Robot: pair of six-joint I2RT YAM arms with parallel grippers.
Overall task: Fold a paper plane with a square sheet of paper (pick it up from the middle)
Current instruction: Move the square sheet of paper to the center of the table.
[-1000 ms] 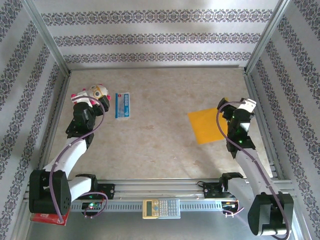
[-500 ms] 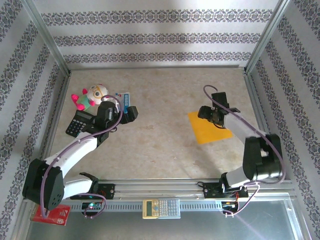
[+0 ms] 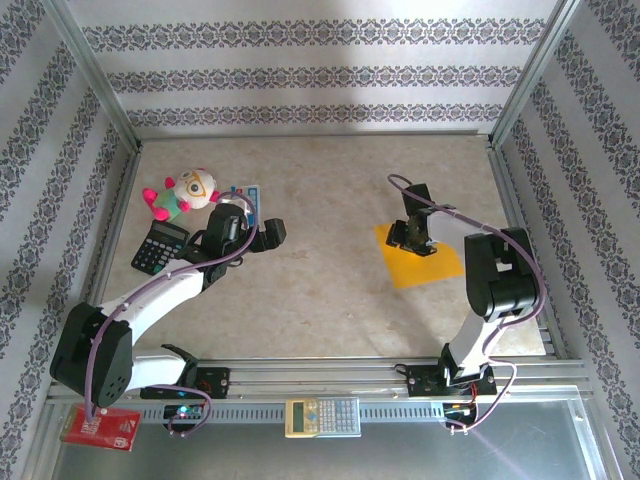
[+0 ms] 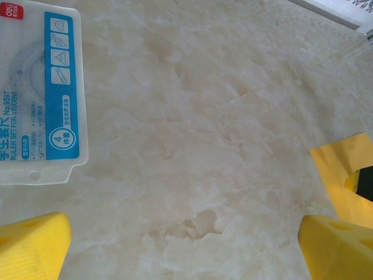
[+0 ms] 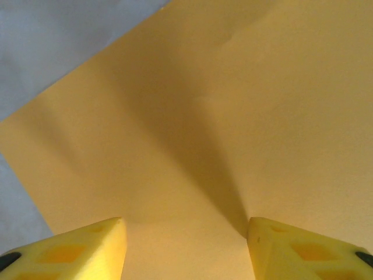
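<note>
The square sheet of paper (image 3: 432, 268) is orange-yellow and lies flat and unfolded on the right of the table. It also shows as a corner (image 4: 344, 169) in the left wrist view and as a wide surface (image 5: 221, 105) in the right wrist view. My right gripper (image 3: 411, 240) (image 5: 185, 228) is down over the sheet's left part. Its yellow fingertips (image 5: 93, 245) stand apart with flat paper between them. My left gripper (image 3: 270, 232) (image 4: 183, 233) hangs open over bare table, left of the middle. The paper plane is out of view.
A blue-and-white ruler packet (image 3: 252, 193) (image 4: 41, 93) lies just behind the left gripper. A plush toy (image 3: 185, 192) and a black calculator (image 3: 160, 247) sit at the far left. A beige calculator (image 3: 322, 416) rests on the front rail. Metal frame posts border the table.
The right gripper has swung left from the sheet's right edge onto its left part, and its jaws have narrowed to about half open. The left arm has swung right, uncovering the toy and black calculator.
</note>
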